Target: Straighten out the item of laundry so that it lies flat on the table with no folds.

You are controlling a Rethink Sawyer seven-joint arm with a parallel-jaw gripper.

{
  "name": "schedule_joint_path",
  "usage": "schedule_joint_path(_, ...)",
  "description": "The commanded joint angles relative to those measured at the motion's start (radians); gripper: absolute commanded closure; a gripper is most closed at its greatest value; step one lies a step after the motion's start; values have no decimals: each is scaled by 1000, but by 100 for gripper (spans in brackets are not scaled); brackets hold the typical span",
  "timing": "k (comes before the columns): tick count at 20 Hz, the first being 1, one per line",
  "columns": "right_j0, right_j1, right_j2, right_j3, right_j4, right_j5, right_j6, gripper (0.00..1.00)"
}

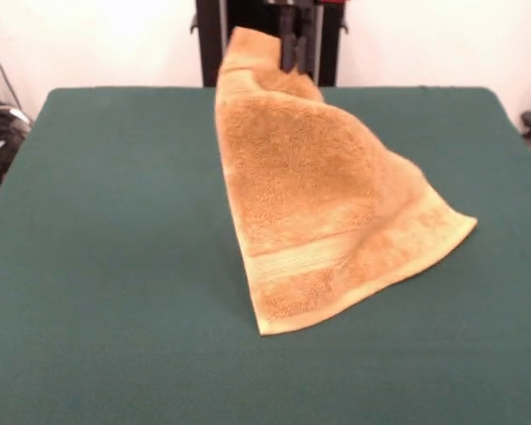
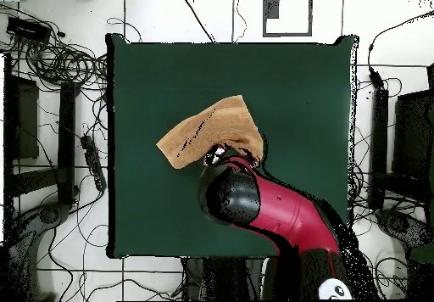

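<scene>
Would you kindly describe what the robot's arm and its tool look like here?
From overhead, the arm is glossy red with a rounded black casing at its wrist end, thick and tubular. In the front view the tool shows as slim dark vertical bars. No cables on either can be made out, but a round white badge with a dark logo shows on the arm.

Robot lab, green cloth-covered table point(image 2: 144, 86), red and black robot arm point(image 2: 280, 214) on pedestal, tangled cables point(image 2: 63, 61) over tiled floor point(image 2: 390, 10), white wall point(image 1: 97, 40)
</scene>
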Motion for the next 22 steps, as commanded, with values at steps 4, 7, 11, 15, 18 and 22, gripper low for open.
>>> schedule_joint_path(4,8,20,67,67,-34,46,95,100)
schedule_joint_path(7,60,19,22,91,-38,-34,159,100)
schedule_joint_path(11,60,65,34,113,-26,-101,190,100)
schedule_joint_path(15,67,84,32,119,-18,-119,199,100)
schedule_joint_path(18,77,76,27,127,-5,-117,206,100)
schedule_joint_path(22,156,70,-30,98,15,-119,240,100)
